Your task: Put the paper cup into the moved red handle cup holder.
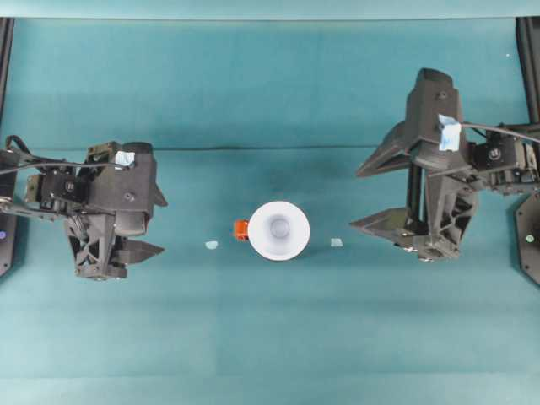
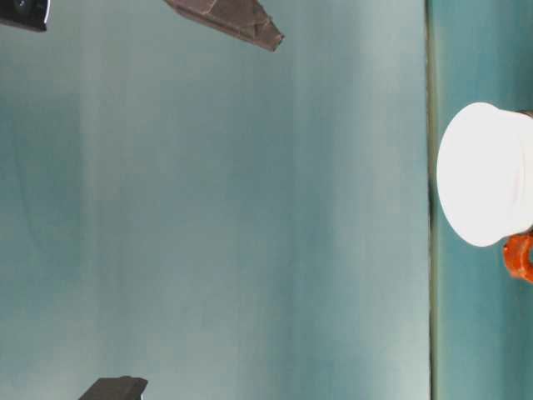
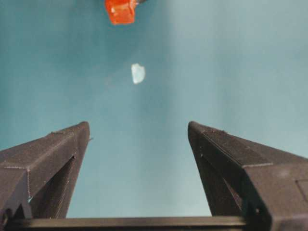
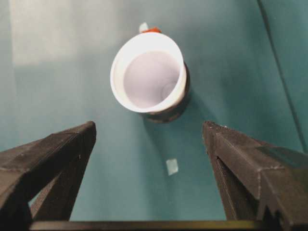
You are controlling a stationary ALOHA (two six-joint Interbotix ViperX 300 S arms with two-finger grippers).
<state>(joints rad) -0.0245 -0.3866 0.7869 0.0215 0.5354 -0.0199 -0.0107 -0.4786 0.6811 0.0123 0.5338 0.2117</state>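
Black fingers of the left gripper (image 1: 159,224) spread wide, pinching nothing, well apart from the work on the teal table (image 1: 270,337). Rightward, a pale tape scrap (image 1: 211,245), then the orange-red tab (image 1: 241,229) pointing left. White paper cup (image 1: 279,229) upright at table centre, seated in the red handle cup holder (image 4: 169,113), rim overhanging the black wall. Second tape scrap (image 1: 337,242) just beyond. Right gripper (image 1: 356,198) likewise spread and empty, well apart.

Placement judged done. For a clean finish: confirm the rim sits level, lift away straight, avoid brushing cup or tab.
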